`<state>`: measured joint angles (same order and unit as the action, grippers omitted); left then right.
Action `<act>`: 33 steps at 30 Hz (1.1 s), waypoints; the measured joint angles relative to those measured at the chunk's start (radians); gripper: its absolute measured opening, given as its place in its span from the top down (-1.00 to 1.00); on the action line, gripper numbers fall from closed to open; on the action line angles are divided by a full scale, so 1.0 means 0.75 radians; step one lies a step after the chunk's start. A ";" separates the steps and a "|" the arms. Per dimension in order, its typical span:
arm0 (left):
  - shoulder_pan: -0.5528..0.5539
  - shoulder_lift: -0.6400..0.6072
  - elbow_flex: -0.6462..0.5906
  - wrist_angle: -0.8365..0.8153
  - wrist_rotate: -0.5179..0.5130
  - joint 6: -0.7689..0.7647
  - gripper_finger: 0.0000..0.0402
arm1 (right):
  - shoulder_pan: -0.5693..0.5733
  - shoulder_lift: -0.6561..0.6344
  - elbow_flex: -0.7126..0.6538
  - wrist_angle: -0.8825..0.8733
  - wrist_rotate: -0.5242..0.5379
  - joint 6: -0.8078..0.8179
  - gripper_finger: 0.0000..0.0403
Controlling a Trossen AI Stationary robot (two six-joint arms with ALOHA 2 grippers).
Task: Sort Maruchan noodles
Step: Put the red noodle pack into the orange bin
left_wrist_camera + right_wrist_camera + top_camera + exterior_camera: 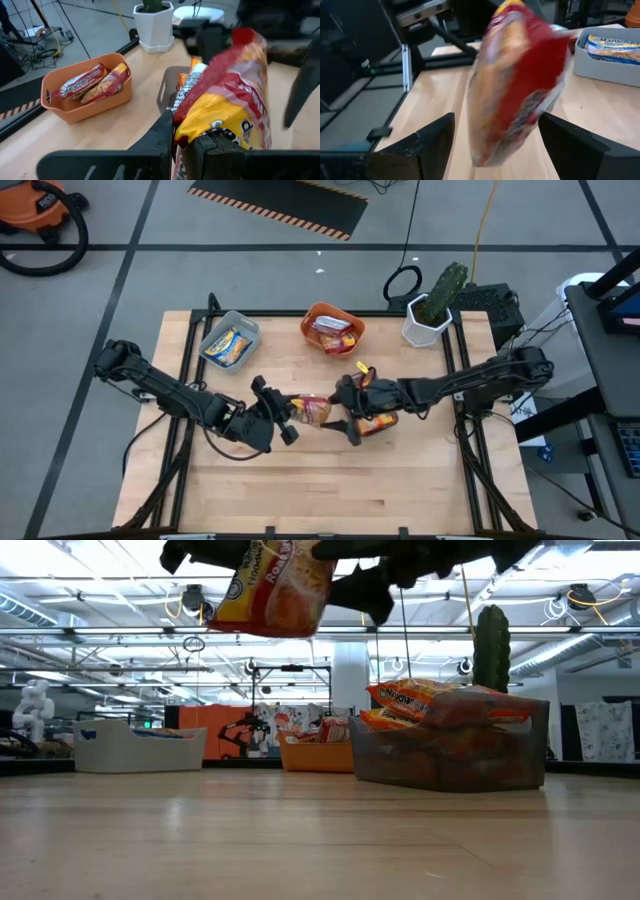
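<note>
Maruchan noodles: red-and-yellow packet (313, 411) held aloft mid-tabletop; others lie in grey tray (228, 345), orange tray (333, 330), dark tray (376, 421).

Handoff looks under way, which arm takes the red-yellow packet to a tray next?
Right. The left gripper is shut on the red-and-yellow packet, held above the table. The right gripper is closing around it, gripping nothing yet. The orange tray and grey tray both look reachable.

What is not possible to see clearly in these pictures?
- Held packet: its print is blurred in the right wrist view.
- Dark tray: the packets on top hide what lies below; the high view has the right gripper over it.
- Left gripper: the low view cuts it off at the top edge.
</note>
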<state>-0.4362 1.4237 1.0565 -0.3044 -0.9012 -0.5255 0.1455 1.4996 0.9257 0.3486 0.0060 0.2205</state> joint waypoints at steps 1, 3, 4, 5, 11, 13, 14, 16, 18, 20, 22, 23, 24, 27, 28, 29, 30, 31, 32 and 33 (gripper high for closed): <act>0.000 0.000 0.000 0.007 -0.001 0.000 0.87 | -0.004 0.019 0.000 0.036 -0.002 0.003 -0.39; 0.000 0.000 0.000 0.008 0.000 0.001 0.87 | -0.012 0.053 0.000 0.112 -0.004 0.004 -0.38; 0.000 0.000 0.000 0.008 0.000 0.006 0.87 | -0.015 0.064 0.000 0.133 -0.002 0.000 -0.38; 0.000 0.000 0.000 0.008 0.000 0.007 0.87 | -0.020 0.077 -0.001 0.168 0.000 -0.005 -0.37; -0.017 0.000 0.000 0.008 -0.001 0.007 0.87 | -0.028 0.092 -0.001 0.269 -0.001 -0.062 -0.18; -0.025 0.000 0.000 0.004 -0.001 0.007 0.87 | -0.028 0.086 -0.001 0.265 -0.003 -0.070 -0.07; -0.029 0.000 0.000 0.004 -0.001 0.009 0.87 | -0.028 0.085 -0.001 0.266 -0.003 -0.071 -0.01; -0.035 0.000 0.000 0.005 -0.002 0.010 0.87 | -0.028 0.084 -0.001 0.268 -0.004 -0.084 0.10; -0.041 0.000 0.000 0.002 0.005 0.031 0.87 | -0.028 0.084 -0.001 0.266 -0.005 -0.102 0.20; -0.046 0.000 0.000 0.001 0.022 0.056 0.87 | -0.028 0.084 -0.001 0.263 -0.010 -0.108 0.27; -0.054 0.000 0.000 0.001 0.051 0.077 0.87 | -0.028 0.084 -0.001 0.260 -0.017 -0.124 0.33; -0.060 0.000 0.000 0.001 0.069 0.085 0.87 | -0.028 0.084 -0.001 0.258 -0.022 -0.134 0.35; -0.065 0.000 0.000 0.000 0.087 0.097 0.87 | -0.027 0.084 -0.002 0.257 -0.029 -0.142 0.37; -0.084 0.000 0.000 0.000 0.103 0.105 0.86 | -0.027 0.084 -0.002 0.258 -0.044 -0.151 0.39; -0.086 0.000 0.000 0.000 0.106 0.105 0.84 | -0.029 0.084 -0.002 0.258 -0.045 -0.152 0.39; -0.090 -0.002 0.000 -0.002 0.106 0.105 0.81 | -0.030 0.084 -0.002 0.258 -0.049 -0.153 0.39; -0.094 -0.009 0.000 -0.010 0.108 0.103 0.77 | -0.032 0.084 -0.002 0.258 -0.049 -0.155 0.39; -0.098 -0.017 0.000 -0.019 0.108 0.093 0.71 | -0.035 0.084 -0.002 0.258 -0.052 -0.159 0.39; -0.100 -0.024 0.000 -0.022 0.109 0.085 0.64 | -0.040 0.084 -0.002 0.261 -0.065 -0.165 0.39; -0.102 -0.028 0.000 -0.028 0.109 0.069 0.57 | -0.044 0.083 -0.002 0.264 -0.083 -0.171 0.39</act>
<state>-0.5129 1.4024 1.0565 -0.3254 -0.8195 -0.4736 0.1122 1.5620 0.9245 0.5464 -0.0562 0.0926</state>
